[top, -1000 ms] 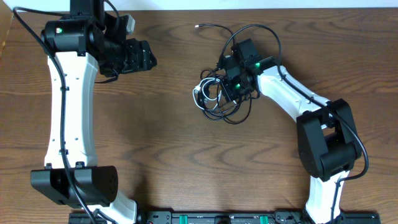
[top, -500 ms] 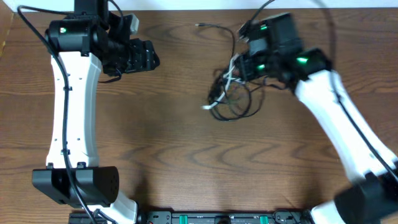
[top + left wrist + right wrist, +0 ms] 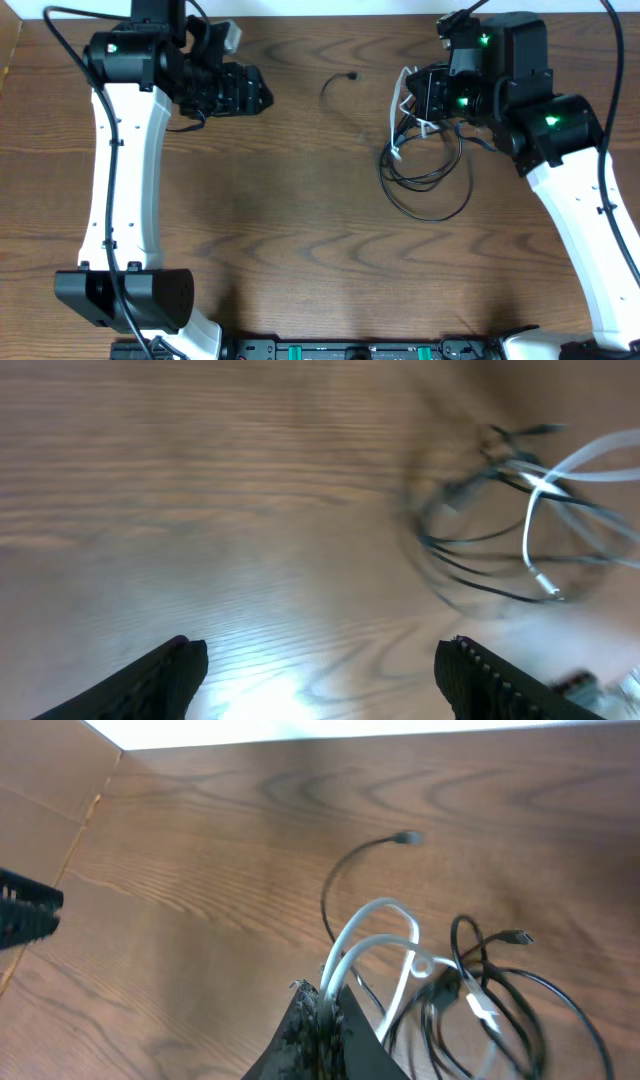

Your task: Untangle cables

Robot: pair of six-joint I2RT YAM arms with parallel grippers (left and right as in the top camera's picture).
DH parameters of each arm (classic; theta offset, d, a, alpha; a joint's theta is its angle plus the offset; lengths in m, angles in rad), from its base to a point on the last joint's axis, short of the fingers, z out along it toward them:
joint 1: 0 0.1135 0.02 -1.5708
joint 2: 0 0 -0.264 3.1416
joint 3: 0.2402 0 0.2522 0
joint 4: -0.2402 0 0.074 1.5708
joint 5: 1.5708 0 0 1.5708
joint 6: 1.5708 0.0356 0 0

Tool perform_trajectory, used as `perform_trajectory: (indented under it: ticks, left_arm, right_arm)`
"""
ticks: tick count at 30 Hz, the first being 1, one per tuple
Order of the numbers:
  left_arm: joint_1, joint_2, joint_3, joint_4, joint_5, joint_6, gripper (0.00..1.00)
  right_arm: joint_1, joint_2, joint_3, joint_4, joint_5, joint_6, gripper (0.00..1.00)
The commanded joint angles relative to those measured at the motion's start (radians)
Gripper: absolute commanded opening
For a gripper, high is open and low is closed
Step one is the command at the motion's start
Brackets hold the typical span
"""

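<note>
Right gripper (image 3: 428,98) now sits farther back-right, clamped on the cables (image 3: 430,180) — left gripper (image 3: 252,92) wide, empty — pulling one-handed probably just tightens the knot.

Left gripper (image 3: 262,95) hangs with jaws apart; right gripper (image 3: 421,96) looks pinched closed, though partly hidden

From my left tool (image 3: 320,652), the cables (image 3: 525,510) ahead and to its right are smeared by blur. I can't separate the black strands or read the plugs. Its fingers (image 3: 170,672) are cut off by the bottom edge. My right tool (image 3: 322,1015) hides exactly where the white cord (image 3: 385,903) is pinched, and the black loops beside it run off the frame's bottom.
</note>
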Motion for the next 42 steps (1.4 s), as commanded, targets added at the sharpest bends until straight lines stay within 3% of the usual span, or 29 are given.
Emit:
perform_trajectory:
  ticks: [1,7,12,17,22,27,30,33,38,42]
  left_arm:
    - [-0.035,0.009,-0.045,-0.002,0.143,0.081,0.79]
    - [-0.098,0.048,-0.158,0.114,0.166,0.087,0.79]
    - [-0.106,0.082,-0.183,0.194,0.176,0.086,0.79]
    - [-0.104,0.092,-0.183,0.2,0.167,0.087,0.79]
    - [-0.104,0.092,-0.183,0.201,0.129,0.087,0.79]
    - [-0.103,0.092,-0.183,0.219,0.111,0.087,0.79]
    - [-0.103,0.092,-0.183,0.239,0.111,0.087,0.79]
    - [-0.103,0.092,-0.183,0.249,0.111,0.087,0.79]
    - [-0.103,0.092,-0.183,0.255,0.111,0.087,0.79]
    - [-0.103,0.092,-0.183,0.256,0.112,0.087,0.79]
  right_arm:
    - [-0.008,0.013,0.017,-0.001,-0.003,0.04,0.01]
    - [-0.01,0.011,0.018,0.01,-0.045,0.04,0.01]
    - [-0.063,-0.007,0.032,0.112,-0.301,0.04,0.01]
    - [-0.167,-0.037,0.045,0.301,-0.495,0.271,0.01]
    - [-0.234,-0.041,0.045,0.294,-0.419,0.364,0.01]
    - [-0.18,-0.016,0.045,0.032,-0.019,0.282,0.01]
    - [-0.109,0.035,0.045,-0.089,0.109,0.238,0.01]
    - [-0.052,0.101,0.045,-0.139,0.102,0.176,0.01]
    - [0.002,0.143,0.045,-0.074,-0.122,0.001,0.01]
    - [-0.004,0.134,0.072,-0.054,-0.119,0.017,0.01]
